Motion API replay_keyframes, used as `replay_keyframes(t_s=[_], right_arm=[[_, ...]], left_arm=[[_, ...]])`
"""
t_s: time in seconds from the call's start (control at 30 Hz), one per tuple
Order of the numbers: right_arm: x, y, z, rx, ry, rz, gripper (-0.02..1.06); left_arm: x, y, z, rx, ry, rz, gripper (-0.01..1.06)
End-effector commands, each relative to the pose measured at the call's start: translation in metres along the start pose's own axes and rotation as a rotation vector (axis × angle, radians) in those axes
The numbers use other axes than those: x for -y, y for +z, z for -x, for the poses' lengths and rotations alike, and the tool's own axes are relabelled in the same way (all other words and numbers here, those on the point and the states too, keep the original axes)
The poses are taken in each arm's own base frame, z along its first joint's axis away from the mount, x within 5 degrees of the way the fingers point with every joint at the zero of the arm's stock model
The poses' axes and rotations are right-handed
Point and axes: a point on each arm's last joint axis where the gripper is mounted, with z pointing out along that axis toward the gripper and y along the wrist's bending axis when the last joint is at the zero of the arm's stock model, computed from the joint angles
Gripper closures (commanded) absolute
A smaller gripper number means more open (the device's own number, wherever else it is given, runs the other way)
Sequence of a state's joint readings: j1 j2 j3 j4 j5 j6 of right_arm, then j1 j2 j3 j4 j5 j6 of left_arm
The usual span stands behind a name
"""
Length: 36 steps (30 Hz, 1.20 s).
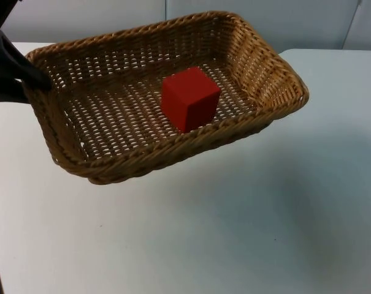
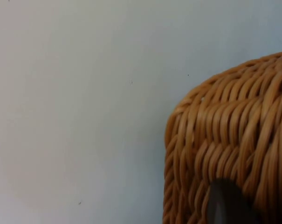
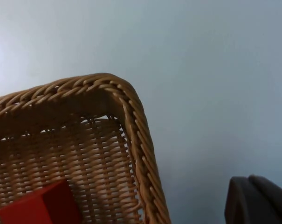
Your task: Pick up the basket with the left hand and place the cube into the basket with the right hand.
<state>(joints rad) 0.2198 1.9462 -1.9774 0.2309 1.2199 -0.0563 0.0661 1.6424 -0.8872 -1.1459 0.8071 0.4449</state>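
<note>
A brown wicker basket (image 1: 173, 149) hangs above the white table, tilted, casting a soft shadow below it. My left gripper (image 1: 33, 82) is shut on the rim of its left end. In the left wrist view the basket's woven outer wall (image 2: 224, 130) is close up, with a black fingertip (image 2: 228, 203) pressed against it. A red cube (image 1: 190, 98) rests on the basket floor, right of the middle. The right wrist view looks down on a rounded basket corner (image 3: 136, 135) and part of the cube (image 3: 40, 205). My right gripper (image 3: 259, 200) is outside that corner, apart from the basket.
The white table (image 1: 234, 233) stretches out in front of and to the right of the basket. The grey partition wall (image 1: 283, 21) stands behind it.
</note>
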Motion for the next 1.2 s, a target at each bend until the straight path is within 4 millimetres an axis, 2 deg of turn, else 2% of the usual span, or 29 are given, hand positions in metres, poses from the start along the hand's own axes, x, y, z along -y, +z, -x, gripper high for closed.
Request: replay_keyframes(t_s=[0.0,0.13,0.27,0.53,0.73,0.87,0.9,0.97,1.0,1.07,1.17], right_arm=[[0.000,-0.005,0.001,0.013,-0.003,0.001,1.04],[0.000,-0.005,0.001,0.013,-0.003,0.001,1.04],[0.000,-0.005,0.001,0.013,-0.003,0.001,1.04],[0.001,-0.002,0.001,0.005,-0.001,0.001,1.04],[0.000,0.000,0.000,-0.001,0.002,0.007,1.04],[0.000,0.000,0.000,0.000,0.004,0.011,1.04],[0.000,0.000,0.000,0.000,0.004,0.011,1.04],[-0.001,0.000,0.000,0.000,0.008,0.023,1.04],[-0.002,0.000,0.000,0.001,0.011,0.032,1.04],[-0.003,0.000,0.000,0.002,0.016,0.045,1.04],[-0.004,0.000,0.000,0.002,0.020,0.056,1.04]], left_arm=[[0.008,-0.004,0.002,0.021,-0.013,-0.046,1.05],[0.008,-0.004,0.001,0.017,0.059,-0.047,1.05],[0.004,0.002,0.001,-0.013,0.046,-0.043,1.05],[-0.016,0.030,-0.003,-0.148,0.037,-0.034,1.05],[-0.012,0.036,-0.003,-0.132,0.082,-0.081,1.03],[-0.010,0.036,-0.001,-0.112,0.062,-0.096,0.87],[-0.010,0.036,-0.001,-0.112,0.062,-0.096,0.87],[-0.010,0.036,-0.001,-0.109,0.062,-0.094,0.75],[-0.011,0.036,-0.001,-0.108,0.062,-0.092,0.61],[-0.011,0.036,-0.001,-0.105,0.051,-0.089,0.44],[-0.011,0.036,-0.001,-0.105,0.034,-0.088,0.38]])
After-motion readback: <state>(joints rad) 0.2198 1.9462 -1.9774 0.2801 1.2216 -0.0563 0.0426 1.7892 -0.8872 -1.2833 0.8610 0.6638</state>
